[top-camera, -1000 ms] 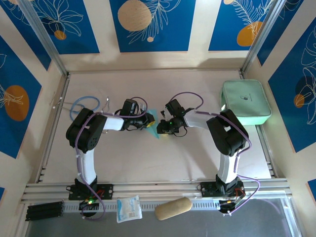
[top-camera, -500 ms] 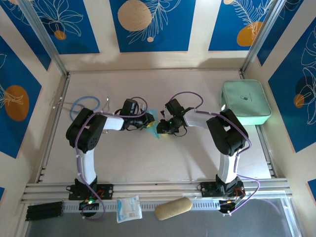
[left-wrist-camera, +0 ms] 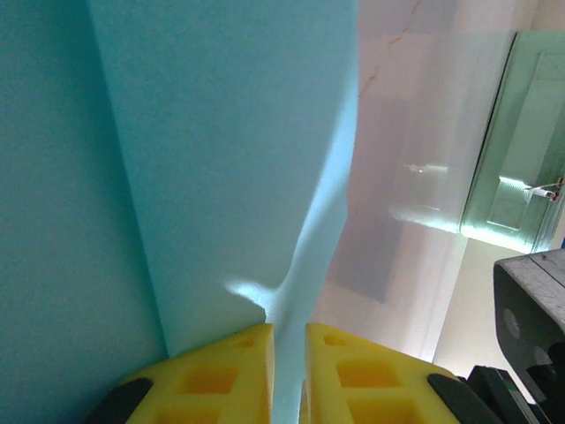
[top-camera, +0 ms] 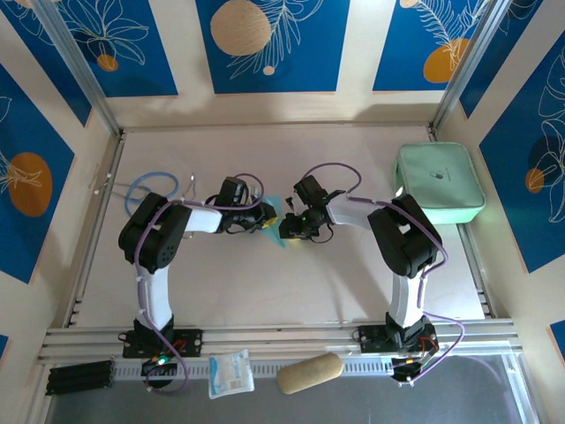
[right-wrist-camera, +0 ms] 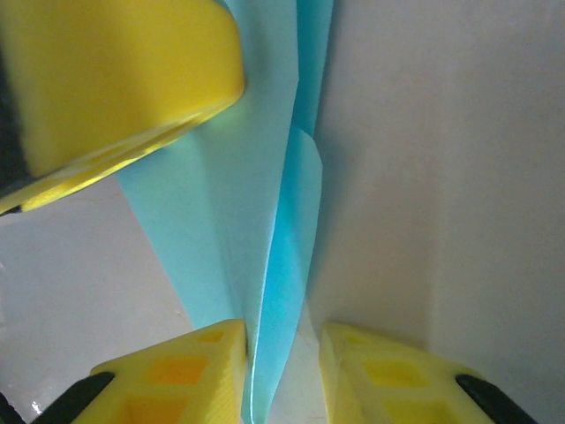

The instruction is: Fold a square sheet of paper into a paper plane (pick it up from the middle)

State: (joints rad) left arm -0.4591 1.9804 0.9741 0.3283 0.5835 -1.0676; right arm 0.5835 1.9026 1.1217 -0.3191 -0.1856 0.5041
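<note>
The light-blue paper plane (top-camera: 279, 223) is a narrow folded dart upright mid-table between both grippers. My left gripper (top-camera: 266, 220) comes from the left. In the left wrist view its yellow fingers (left-wrist-camera: 231, 371) stand slightly apart around a raised fold of the paper plane (left-wrist-camera: 221, 159), with the left gripper (left-wrist-camera: 290, 332) not pinching the crease. My right gripper (top-camera: 289, 229) comes from the right. In the right wrist view the right gripper (right-wrist-camera: 282, 334) straddles the paper plane (right-wrist-camera: 265, 221). The paper rests against its left finger (right-wrist-camera: 185, 371), and a gap stays to the other finger, so it is open.
A mint-green zip case (top-camera: 439, 184) lies at the right edge of the table. A blue cable loop (top-camera: 150, 185) lies at the back left. On the front rail sit a white snack packet (top-camera: 231, 373), a tan oblong piece (top-camera: 309, 373) and a black bar (top-camera: 79, 377).
The right gripper has edged slightly to the left against the paper. The left gripper and the paper hold their place.
</note>
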